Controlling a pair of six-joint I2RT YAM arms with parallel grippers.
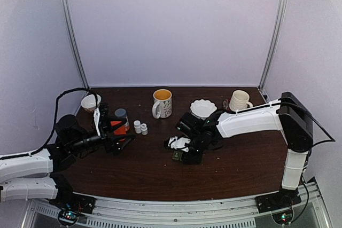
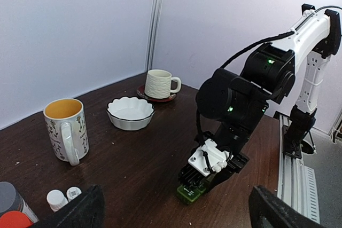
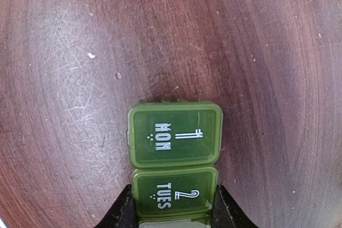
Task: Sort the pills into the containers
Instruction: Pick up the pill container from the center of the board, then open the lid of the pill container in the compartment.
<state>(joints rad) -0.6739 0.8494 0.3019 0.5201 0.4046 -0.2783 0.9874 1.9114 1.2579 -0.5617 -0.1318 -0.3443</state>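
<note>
The containers are one flat dark-green pill box lying on the dark wooden table, its lids marked MON and TUES and closed. My right gripper is down over it, with a black finger pressed on each side of the TUES compartment. From the left wrist the same box pokes out under the right gripper. In the top view the box lies at mid-table. My left gripper hangs wide open and holds nothing, left of the box. No loose pills show. Two small white bottles stand near the left gripper.
An orange bottle with a grey cap stands beside the left gripper. At the back are a flowered mug with a yellow inside, a white scalloped bowl, a white mug on a saucer and a small bowl.
</note>
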